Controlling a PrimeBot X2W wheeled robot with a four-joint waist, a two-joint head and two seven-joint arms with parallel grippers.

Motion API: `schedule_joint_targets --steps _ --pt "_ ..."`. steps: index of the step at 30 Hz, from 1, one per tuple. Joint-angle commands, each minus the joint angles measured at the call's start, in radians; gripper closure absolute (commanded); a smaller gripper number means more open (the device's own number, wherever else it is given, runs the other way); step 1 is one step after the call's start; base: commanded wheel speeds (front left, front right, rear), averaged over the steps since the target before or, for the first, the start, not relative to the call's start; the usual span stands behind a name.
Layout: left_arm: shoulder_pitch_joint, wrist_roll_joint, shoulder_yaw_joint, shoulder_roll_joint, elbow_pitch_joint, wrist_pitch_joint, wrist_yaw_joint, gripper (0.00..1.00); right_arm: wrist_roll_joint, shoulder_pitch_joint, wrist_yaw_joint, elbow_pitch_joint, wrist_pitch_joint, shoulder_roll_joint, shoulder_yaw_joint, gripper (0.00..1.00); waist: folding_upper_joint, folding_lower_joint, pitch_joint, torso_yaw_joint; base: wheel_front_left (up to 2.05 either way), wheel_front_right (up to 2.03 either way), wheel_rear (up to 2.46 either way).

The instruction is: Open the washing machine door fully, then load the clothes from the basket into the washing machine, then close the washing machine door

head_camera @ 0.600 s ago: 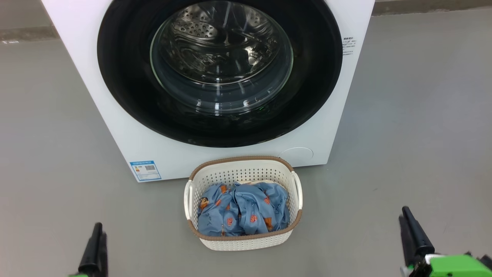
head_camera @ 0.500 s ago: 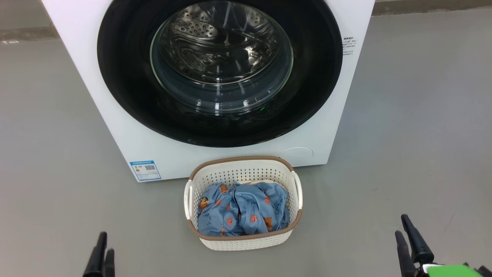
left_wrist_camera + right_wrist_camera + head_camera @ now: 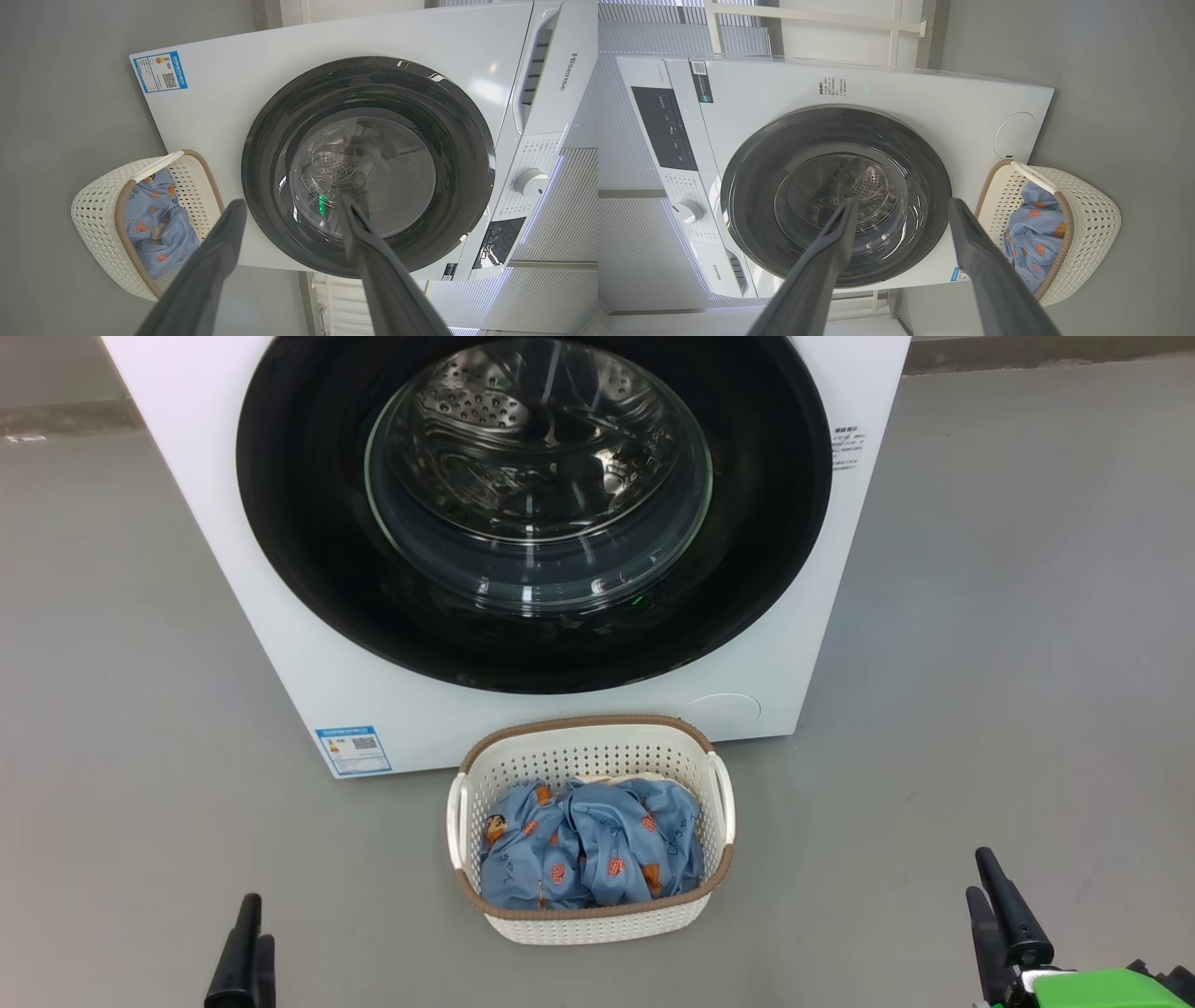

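Note:
The white washing machine [image 3: 280, 653] stands ahead of me with its round washing machine door [image 3: 299, 523] shut flat against the front; the steel drum shows through the glass. On the floor just in front sits the cream basket [image 3: 588, 721], filled with light blue patterned clothes [image 3: 588, 845]. My left gripper [image 3: 257, 929] is low at the left of the basket and my right gripper [image 3: 977, 875] low at the right, both well apart from it. Each is open with nothing between its fingers, as the left wrist view [image 3: 292, 200] and right wrist view [image 3: 902, 203] show.
Grey floor [image 3: 1008, 663] spreads on both sides of the machine and basket. A blue label [image 3: 353, 749] and a round cap [image 3: 719, 707] mark the machine's lower front. Its control panel with a white knob [image 3: 530, 181] lies above the door.
Both grippers have sunk a little toward the bottom edge of the head view; the right one has since crept back up slightly. Machine, door, basket and clothes have not moved.

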Motion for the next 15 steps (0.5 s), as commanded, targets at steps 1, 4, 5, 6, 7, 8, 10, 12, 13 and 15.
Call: schedule_joint_targets --steps 1,4,5,6,7,8,10,12,13,15 --pt "-0.038 0.024 -0.001 0.022 -0.032 -0.012 -0.002 0.00 -0.021 -0.038 0.000 -0.030 -0.011 -0.018 0.007 0.00 0.0000 -0.0001 0.000 0.000 0.00 0.00 0.00" --pt "-0.040 0.047 -0.006 0.027 -0.036 -0.021 -0.003 0.00 -0.049 -0.042 0.000 -0.031 -0.021 -0.025 0.014 0.00 0.0000 -0.0001 0.000 0.000 0.00 0.00 0.00" --pt "-0.040 0.056 -0.007 0.028 -0.038 -0.024 -0.003 0.00 -0.059 -0.044 0.000 -0.031 -0.024 -0.027 0.016 0.00 0.0000 -0.0001 0.000 0.000 0.00 0.00 0.00" --pt "-0.040 0.066 -0.006 0.029 -0.040 -0.027 -0.003 0.00 -0.069 -0.045 0.000 -0.032 -0.027 -0.029 0.018 0.00 0.0000 -0.0001 0.000 0.000 0.00 0.00 0.00" --pt "-0.040 0.077 -0.007 0.029 -0.041 -0.030 -0.003 0.00 -0.080 -0.046 0.000 -0.032 -0.030 -0.031 0.020 0.00 0.0000 -0.0001 0.000 0.000 0.00 0.00 0.00" --pt "-0.041 0.088 -0.007 0.030 -0.043 -0.033 -0.003 0.00 -0.092 -0.047 0.000 -0.032 -0.034 -0.033 0.022 0.00 0.0000 -0.0001 0.000 0.000 0.00 0.00 0.00" --pt "-0.040 0.111 -0.006 0.031 -0.046 -0.039 -0.003 0.00 -0.115 -0.049 0.000 -0.033 -0.039 -0.035 0.023 0.00 0.0000 -0.0002 0.000 0.000 0.00 0.00 0.00" --pt "-0.041 0.137 -0.005 0.031 -0.050 -0.045 -0.003 0.00 -0.141 -0.051 0.000 -0.036 -0.045 -0.038 0.025 0.00 0.0000 -0.0002 0.000 0.000 0.00 0.00 0.00" --pt "-0.041 0.151 -0.005 0.032 -0.052 -0.048 -0.003 0.00 -0.155 -0.051 0.000 -0.037 -0.048 -0.038 0.026 0.00 0.0000 -0.0002 0.000 0.000 0.00 0.00 0.00" --pt "-0.040 0.179 -0.005 0.033 -0.054 -0.054 -0.004 0.00 -0.183 -0.052 0.000 -0.041 -0.054 -0.040 0.028 0.00 0.0000 -0.0002 0.000 0.000 0.00 0.00 0.00"
